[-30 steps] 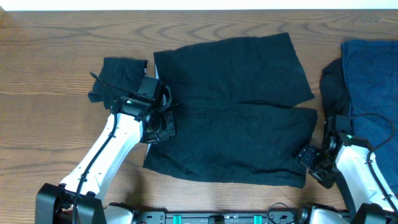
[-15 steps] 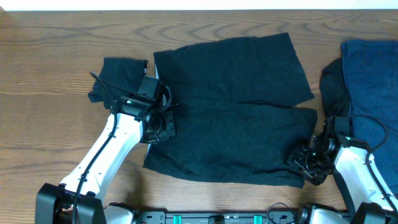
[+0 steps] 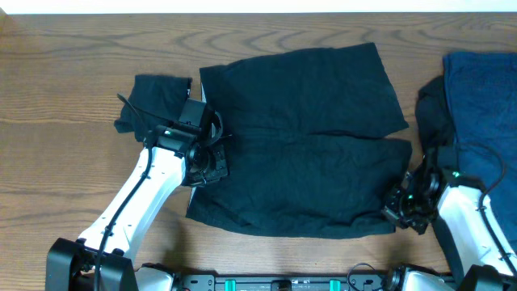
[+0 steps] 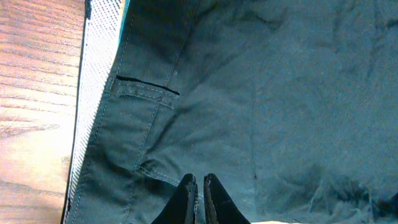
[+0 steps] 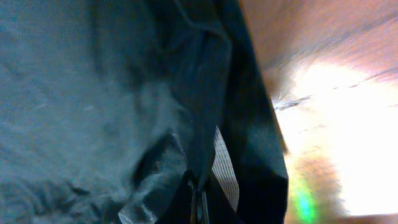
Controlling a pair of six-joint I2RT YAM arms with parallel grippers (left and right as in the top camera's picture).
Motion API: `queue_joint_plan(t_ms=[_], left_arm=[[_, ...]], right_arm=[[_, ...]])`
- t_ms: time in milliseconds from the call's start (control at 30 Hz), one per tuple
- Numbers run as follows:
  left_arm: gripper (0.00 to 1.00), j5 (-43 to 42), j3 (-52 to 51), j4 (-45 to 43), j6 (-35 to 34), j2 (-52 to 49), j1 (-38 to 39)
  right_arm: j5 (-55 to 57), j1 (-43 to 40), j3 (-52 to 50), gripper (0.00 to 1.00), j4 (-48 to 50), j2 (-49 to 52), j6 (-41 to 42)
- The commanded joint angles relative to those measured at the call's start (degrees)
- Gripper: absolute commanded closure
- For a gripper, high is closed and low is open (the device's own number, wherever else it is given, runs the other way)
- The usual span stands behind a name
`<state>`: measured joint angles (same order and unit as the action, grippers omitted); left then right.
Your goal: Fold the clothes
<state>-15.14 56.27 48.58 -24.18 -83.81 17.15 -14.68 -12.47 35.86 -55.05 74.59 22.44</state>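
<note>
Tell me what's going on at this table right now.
Two robot arms are folding clothes. A large black garment lies spread on the wooden table. The left hand is shut and empty above its waist end, beside the pale mesh lining. The right hand is shut on its opposite edge. A small dark garment and a navy-blue pile lie off to the sides.

I seem to stand at a robot workstation: a wood-grain bench point(image 3: 56, 73), with my two white arms point(image 3: 133, 198) mounted at its near edge.

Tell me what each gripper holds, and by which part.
Only the right holds the black garment: left fingers hold nothing, right fingers pinch its lower right corner.
</note>
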Motion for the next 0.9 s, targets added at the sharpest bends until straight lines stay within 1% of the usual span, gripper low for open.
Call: queue_joint_plan(t_ms=[0, 100, 233, 267, 367, 467, 633, 767, 833, 867], left_arm=[[0.91, -0.5, 0.2, 0.2, -0.1, 0.0, -0.1], [0.91, -0.5, 0.2, 0.1, -0.1, 0.0, -0.1], [0.90, -0.5, 0.2, 0.2, -0.1, 0.0, -0.1], [0.87, -0.5, 0.2, 0.2, -0.1, 0.0, -0.1], [0.86, -0.5, 0.2, 0.1, -0.1, 0.0, -0.1], [0.86, -0.5, 0.2, -0.3, -0.1, 0.0, -0.1], [0.86, -0.5, 0.2, -0.2, -0.1, 0.0, -0.1], [0.86, -0.5, 0.2, 0.7, -0.1, 0.0, -0.1], [0.86, -0.5, 0.2, 1.3, -0.1, 0.0, -0.1], [0.86, -0.5, 0.2, 1.5, -0.1, 0.0, -0.1]], right_arm=[[5.1, 0.8, 4.5, 0.99, -2.8, -0.1, -1.9], [5.7, 0.9, 4.5, 0.99, -2.4, -0.1, -1.5], [11.3, 0.9, 4.5, 0.99, -2.7, -0.1, 1.6], [11.5, 0.9, 4.5, 0.99, -2.8, -0.1, 1.8], [10.4, 0.9, 4.6, 0.99, -2.8, -0.1, 1.6], [7.2, 0.9, 5.5, 0.99, -2.9, -0.1, -0.9], [8.6, 0.9, 5.6, 0.98, -3.3, -0.1, -0.5], [12.0, 0.9, 5.6, 0.92, -3.4, -0.1, 1.6], [13.3, 0.9, 5.4, 0.88, -3.4, -0.1, 2.5], [13.7, 0.9, 5.2, 0.83, -3.3, -0.1, 2.9]])
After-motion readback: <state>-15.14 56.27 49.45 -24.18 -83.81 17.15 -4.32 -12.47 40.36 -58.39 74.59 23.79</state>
